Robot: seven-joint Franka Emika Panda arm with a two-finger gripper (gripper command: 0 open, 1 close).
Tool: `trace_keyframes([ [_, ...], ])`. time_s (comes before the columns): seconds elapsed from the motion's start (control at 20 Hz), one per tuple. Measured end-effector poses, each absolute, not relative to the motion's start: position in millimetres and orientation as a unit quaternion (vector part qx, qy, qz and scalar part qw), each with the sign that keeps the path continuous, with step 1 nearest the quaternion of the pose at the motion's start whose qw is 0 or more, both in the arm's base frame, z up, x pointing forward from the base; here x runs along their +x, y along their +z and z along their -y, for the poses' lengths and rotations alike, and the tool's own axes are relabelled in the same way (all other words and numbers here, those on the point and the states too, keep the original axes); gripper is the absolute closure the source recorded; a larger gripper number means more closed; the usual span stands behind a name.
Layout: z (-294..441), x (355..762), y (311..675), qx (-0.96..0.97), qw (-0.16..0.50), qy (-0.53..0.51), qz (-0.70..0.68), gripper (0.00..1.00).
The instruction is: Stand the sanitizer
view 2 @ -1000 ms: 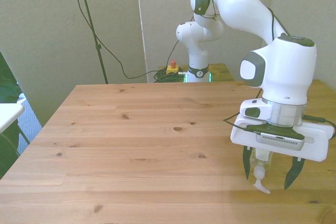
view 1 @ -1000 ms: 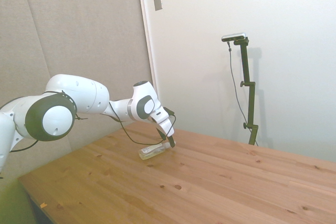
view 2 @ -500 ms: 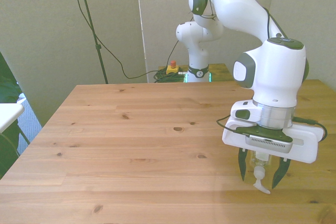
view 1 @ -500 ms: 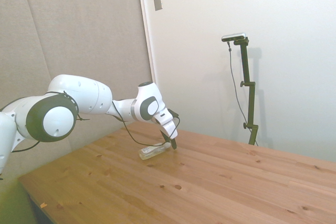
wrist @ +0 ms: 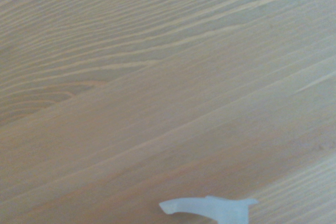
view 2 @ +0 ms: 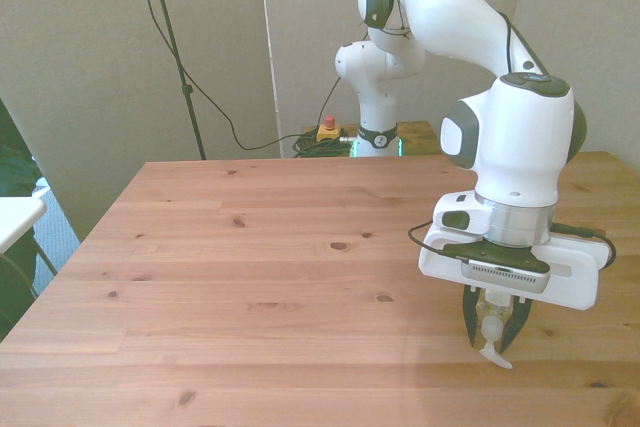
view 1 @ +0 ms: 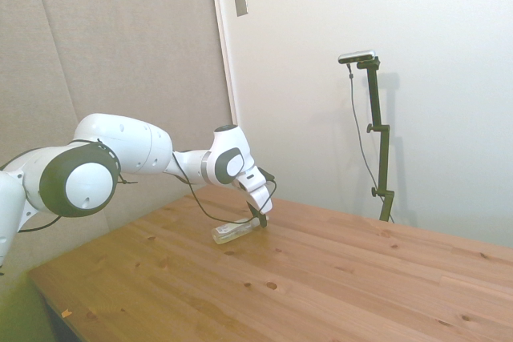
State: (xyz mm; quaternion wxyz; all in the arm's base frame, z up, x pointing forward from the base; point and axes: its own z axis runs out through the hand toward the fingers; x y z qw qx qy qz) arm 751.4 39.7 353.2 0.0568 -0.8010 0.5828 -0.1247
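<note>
We've got the small slim clear plastic sanitizer bottle (view 1: 234, 232) w/ yellowish liquid and a white pump top lying on its side on the wooden plank table (view 2: 260, 277), toward the front view's right and near that view's lower edge. In the side view it sits w/ the pump end under the arm's wrist and the base pointing away from it, flat on the boards. Our white arm's dark two-finger gripper (view 2: 491, 325) is down over the pump end; in the front view the fingers (view 2: 468, 321) stand close on either side of the bottle's neck, w/ the white spout poking out just below them. We read that as clamped on the sanitizer, or v. nearly so — contact on both sides looks likely but the side view is too small to confirm. The wrist view shows only blurred wood grain and the pale spout (wrist: 209, 206). So we judge this is the grasp step: bottle not yet lifted, not yet upright. Next move prob. needs a firm grip, then a lift plus wrist rotation so the base swings down onto the table, w/ release only once it stands square. Slim neck may slip or pivot in the fingers.
</note>
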Motion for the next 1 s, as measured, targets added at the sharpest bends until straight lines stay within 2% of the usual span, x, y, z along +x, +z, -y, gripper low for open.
trace_keyframes([
  [0.3, -27, 750, 360, -0.796, 0.056, -0.125, -0.589, 1.0],
  [0.55, -22, 745, 393, -0.782, 0.087, -0.195, -0.585, 1.0],
  [1.0, -35, 666, 471, -0.707, 0.12, -0.401, -0.57, 1.0],
])
